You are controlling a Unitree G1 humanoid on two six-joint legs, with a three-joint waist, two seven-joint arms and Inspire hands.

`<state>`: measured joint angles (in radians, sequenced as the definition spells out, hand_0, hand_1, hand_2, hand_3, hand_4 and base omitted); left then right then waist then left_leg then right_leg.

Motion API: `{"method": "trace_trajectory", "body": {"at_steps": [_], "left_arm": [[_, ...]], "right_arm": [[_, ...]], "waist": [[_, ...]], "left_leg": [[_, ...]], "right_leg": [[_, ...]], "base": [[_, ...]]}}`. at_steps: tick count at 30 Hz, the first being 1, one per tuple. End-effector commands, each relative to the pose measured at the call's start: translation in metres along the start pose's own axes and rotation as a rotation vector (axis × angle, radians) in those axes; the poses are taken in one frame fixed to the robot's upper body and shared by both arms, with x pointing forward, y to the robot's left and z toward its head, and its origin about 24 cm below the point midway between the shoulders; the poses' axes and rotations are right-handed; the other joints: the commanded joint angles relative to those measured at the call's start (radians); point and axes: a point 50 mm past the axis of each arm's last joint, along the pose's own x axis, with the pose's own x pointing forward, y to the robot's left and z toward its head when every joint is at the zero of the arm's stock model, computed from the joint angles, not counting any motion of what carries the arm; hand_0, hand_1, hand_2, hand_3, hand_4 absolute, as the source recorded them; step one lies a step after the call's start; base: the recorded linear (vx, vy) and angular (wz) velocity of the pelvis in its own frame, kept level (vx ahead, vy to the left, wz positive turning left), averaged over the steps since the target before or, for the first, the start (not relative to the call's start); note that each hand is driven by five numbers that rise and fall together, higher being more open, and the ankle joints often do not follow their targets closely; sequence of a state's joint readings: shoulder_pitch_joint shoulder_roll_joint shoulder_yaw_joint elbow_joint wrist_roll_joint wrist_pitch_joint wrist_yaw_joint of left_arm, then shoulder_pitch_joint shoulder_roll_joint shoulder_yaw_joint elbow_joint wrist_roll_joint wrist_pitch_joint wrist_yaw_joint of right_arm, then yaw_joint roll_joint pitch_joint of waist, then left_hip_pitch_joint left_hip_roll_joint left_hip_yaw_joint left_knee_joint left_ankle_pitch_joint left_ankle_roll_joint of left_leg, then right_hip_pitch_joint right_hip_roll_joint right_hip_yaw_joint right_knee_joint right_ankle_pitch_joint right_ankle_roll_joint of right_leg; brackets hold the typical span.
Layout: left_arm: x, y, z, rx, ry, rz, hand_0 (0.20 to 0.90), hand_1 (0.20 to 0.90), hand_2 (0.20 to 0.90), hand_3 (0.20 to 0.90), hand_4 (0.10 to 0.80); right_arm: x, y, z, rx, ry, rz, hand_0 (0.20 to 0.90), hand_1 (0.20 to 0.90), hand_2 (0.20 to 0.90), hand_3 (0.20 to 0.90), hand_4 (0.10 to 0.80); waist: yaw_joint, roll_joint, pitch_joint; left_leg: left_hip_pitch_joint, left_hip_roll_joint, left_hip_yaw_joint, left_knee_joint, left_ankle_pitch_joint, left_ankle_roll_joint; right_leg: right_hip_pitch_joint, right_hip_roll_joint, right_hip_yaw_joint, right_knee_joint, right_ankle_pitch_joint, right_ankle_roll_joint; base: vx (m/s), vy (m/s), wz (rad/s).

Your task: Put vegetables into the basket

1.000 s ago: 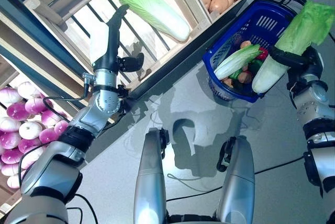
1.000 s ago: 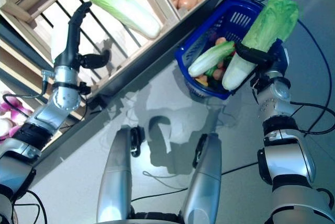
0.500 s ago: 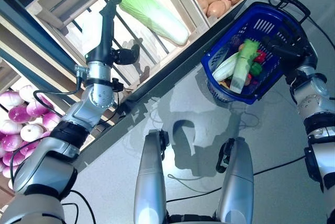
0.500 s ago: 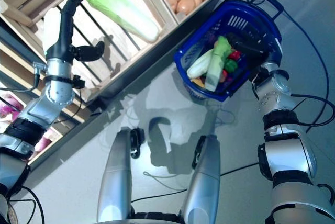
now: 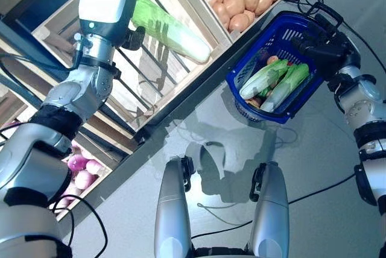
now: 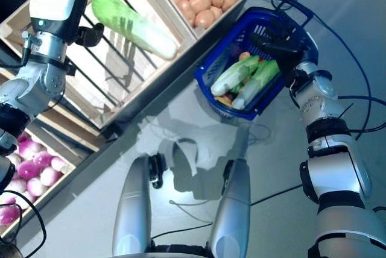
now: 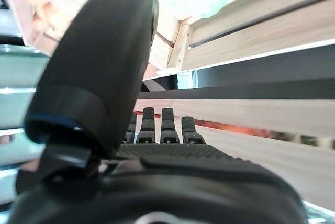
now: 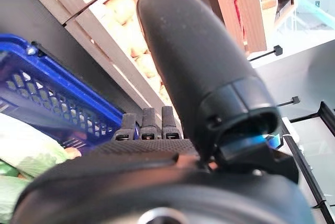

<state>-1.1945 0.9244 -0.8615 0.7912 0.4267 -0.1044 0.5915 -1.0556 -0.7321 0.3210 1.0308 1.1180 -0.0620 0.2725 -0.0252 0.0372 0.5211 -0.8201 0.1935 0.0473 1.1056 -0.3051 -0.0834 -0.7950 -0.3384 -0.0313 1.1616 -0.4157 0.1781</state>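
While wooden crate (image 5: pixel 181 83) holds last napa cabbage (image 5: pixel 172 29), watch basket (image 5: pixel 301 98): two cabbages (image 5: pixel 271 80) lie inside, below the rim. Left robot hand (image 5: pixel 136 36) beside cabbage, right robot hand (image 5: pixel 319 50) over basket, both straight-fingered, empty.

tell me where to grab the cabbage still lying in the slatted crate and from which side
Take the napa cabbage around its firm white stem half, probably from above, fingers across its width. It lies flat on the wooden crate slats, long axis diagonal, leafy green end nearest the left hand. The leaves look soft and likely to crush; the stem end is rounder and should hold better.
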Motion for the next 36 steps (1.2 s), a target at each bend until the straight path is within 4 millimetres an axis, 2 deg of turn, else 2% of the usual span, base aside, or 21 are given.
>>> {"method": "trace_trajectory", "body": {"at_steps": [1,5,10,20,27,36], "left_arm": [[0.024,0.036,-0.02,0.166,0.085,0.098,0.9,0.9,0.9,0.9,0.8],[0.029,0.034,-0.023,0.233,0.133,0.036,0.9,0.9,0.9,0.9,0.8],[0.031,0.036,-0.029,0.309,0.184,0.011,0.9,0.9,0.9,0.9,0.8],[0.042,0.053,-0.03,0.38,0.214,0.068,0.9,0.9,0.9,0.9,0.8],[0.05,0.063,-0.034,0.416,0.275,0.021,0.9,0.9,0.9,0.9,0.8],[0.044,0.047,-0.041,0.349,0.395,-0.128,0.9,0.9,0.9,0.9,0.8]], "right_arm": [[0.007,0.03,0.025,0.123,-0.195,0.16,0.9,0.9,0.9,0.9,0.8],[0.005,0.052,0.016,0.142,-0.218,0.247,0.9,0.9,0.9,0.9,0.8],[0.0,0.065,0.013,0.089,-0.237,0.267,0.9,0.9,0.9,0.9,0.8],[-0.004,0.054,0.01,0.106,-0.236,0.232,0.9,0.9,0.9,0.9,0.8],[-0.005,0.05,0.013,0.134,-0.245,0.233,0.9,0.9,0.9,0.9,0.8],[-0.007,0.049,0.008,0.144,-0.243,0.227,0.9,0.9,0.9,0.9,0.8]], "waist": [[-0.026,0.005,-0.105],[-0.052,0.002,-0.083],[-0.078,-0.005,-0.057],[-0.096,-0.009,-0.022],[-0.105,-0.012,-0.003],[-0.111,-0.018,-0.001]], "left_leg": [[0.07,0.05,-0.002,-0.094,-0.064,-0.038],[0.041,0.061,0.003,-0.07,-0.072,-0.043],[-0.011,0.081,0.017,-0.029,-0.08,-0.05],[-0.121,0.113,0.029,0.044,-0.091,-0.057],[-0.203,0.13,0.014,0.099,-0.103,-0.061],[-0.315,0.13,-0.014,0.156,-0.111,-0.06]], "right_leg": [[0.013,-0.008,-0.005,-0.105,0.084,-0.071],[-0.015,-0.004,0.011,-0.102,0.094,-0.065],[-0.061,-0.004,0.021,-0.095,0.111,-0.051],[-0.162,-0.015,0.024,-0.066,0.136,-0.032],[-0.237,-0.021,0.036,-0.03,0.141,-0.025],[-0.343,-0.019,0.058,0.008,0.15,-0.021]], "base": [[-0.047,0.058,-0.15],[-0.054,0.061,-0.2],[-0.055,0.036,-0.12],[-0.043,0.012,-0.1],[-0.02,-0.003,-0.07],[-0.002,-0.004,-0.02]]}}
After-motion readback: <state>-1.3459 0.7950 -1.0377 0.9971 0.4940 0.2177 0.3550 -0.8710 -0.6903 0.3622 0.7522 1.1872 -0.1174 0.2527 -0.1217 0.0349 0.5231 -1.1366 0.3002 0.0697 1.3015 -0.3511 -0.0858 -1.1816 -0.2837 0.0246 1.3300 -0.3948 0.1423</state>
